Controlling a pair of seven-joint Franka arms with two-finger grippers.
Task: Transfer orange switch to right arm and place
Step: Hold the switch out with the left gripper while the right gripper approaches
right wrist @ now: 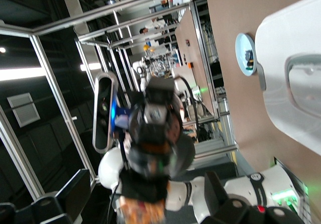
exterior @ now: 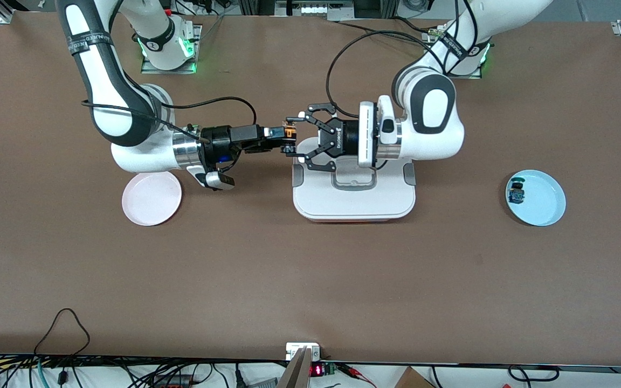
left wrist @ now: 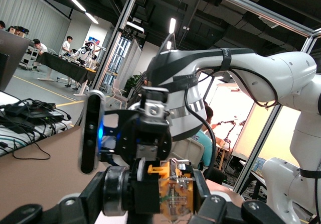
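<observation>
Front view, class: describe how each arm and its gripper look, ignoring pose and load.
Right arm: white with black sections, silver wrist cuff, black cable, slim black right gripper. Left arm: white with a black patch, white flange, looping black cable, claw-like linked black left gripper.

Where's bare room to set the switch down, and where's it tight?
Free: the pink plate under the right arm, and bare table nearer the front camera than the white lidded box. The blue plate has room beside its blue-green component. Tight: above the box edge, where both grippers meet at the orange switch.
</observation>
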